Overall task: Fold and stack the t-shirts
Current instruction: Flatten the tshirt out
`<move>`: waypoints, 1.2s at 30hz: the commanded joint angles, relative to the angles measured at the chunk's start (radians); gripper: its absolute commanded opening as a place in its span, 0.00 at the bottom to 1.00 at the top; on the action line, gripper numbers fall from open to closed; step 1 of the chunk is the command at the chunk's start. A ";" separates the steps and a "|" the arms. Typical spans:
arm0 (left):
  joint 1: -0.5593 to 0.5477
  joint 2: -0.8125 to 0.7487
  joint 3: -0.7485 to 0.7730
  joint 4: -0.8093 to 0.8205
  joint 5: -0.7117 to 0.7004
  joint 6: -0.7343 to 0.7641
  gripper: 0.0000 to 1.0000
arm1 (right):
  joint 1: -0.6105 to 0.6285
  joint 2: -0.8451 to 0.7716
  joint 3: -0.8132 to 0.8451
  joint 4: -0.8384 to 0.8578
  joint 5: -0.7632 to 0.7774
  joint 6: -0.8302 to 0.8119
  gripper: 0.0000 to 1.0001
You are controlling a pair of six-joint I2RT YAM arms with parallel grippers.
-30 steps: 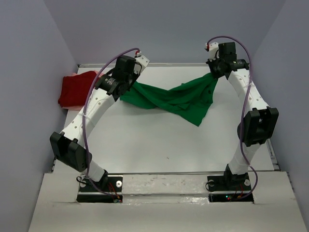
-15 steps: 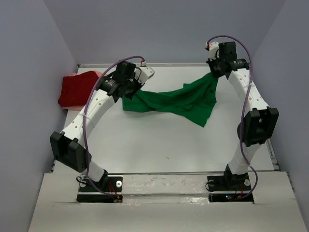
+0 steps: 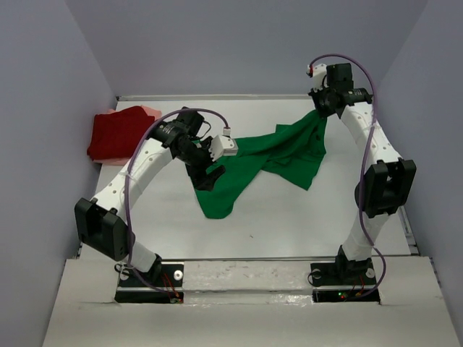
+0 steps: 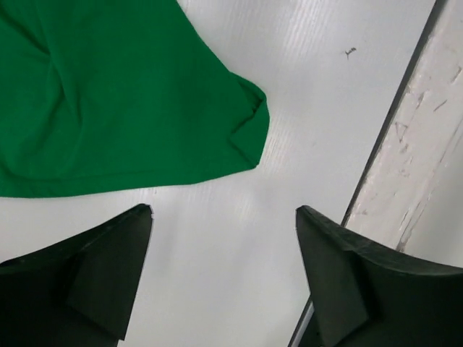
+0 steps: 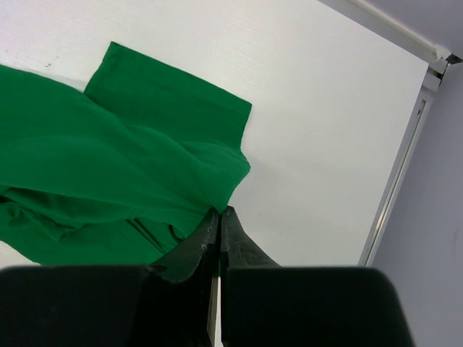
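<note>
At the far left of the counter (image 3: 289, 217) you have the dark red t-shirt (image 3: 116, 134) lying folded, with a pale pink t-shirt (image 3: 150, 110) showing at its far edge. Neither is touched. Your left pincer (image 4: 223, 217) stands wide open and holds nothing. It hangs over the loose near-left end of the bright green t-shirt (image 3: 275, 152), whose corner lies just beyond the fingertips, toward the right finger. The green t-shirt's long axis runs diagonally from that end to the far right. There your right pincer (image 5: 219, 214) is pinched shut on its corner. Judgement: the left arm is nearer the free end, so any regrasp falls to it.
</note>
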 commanded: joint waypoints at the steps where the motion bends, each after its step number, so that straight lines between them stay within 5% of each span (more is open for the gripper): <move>1: -0.002 -0.067 -0.020 -0.071 0.106 0.088 0.98 | 0.004 0.017 0.036 0.020 0.016 0.000 0.00; 5: 0.013 -0.029 0.012 0.021 0.036 0.016 0.99 | 0.004 0.030 0.047 0.009 0.008 0.005 0.00; 9: 0.061 -0.013 -0.046 0.377 -0.176 -0.121 0.98 | 0.004 0.036 0.047 0.003 0.007 0.006 0.00; 12: 0.120 0.126 -0.008 0.488 -0.292 -0.185 0.88 | 0.004 0.031 0.030 0.003 0.007 0.005 0.00; 20: 0.223 0.479 0.279 0.515 -0.313 -0.316 0.52 | 0.004 0.027 -0.013 0.009 0.010 0.000 0.00; 27: 0.263 0.760 0.586 0.425 -0.386 -0.328 0.49 | 0.004 0.036 -0.032 0.014 0.028 -0.004 0.00; 36: 0.268 0.820 0.580 0.446 -0.449 -0.320 0.50 | 0.004 0.056 -0.041 0.015 0.031 -0.009 0.00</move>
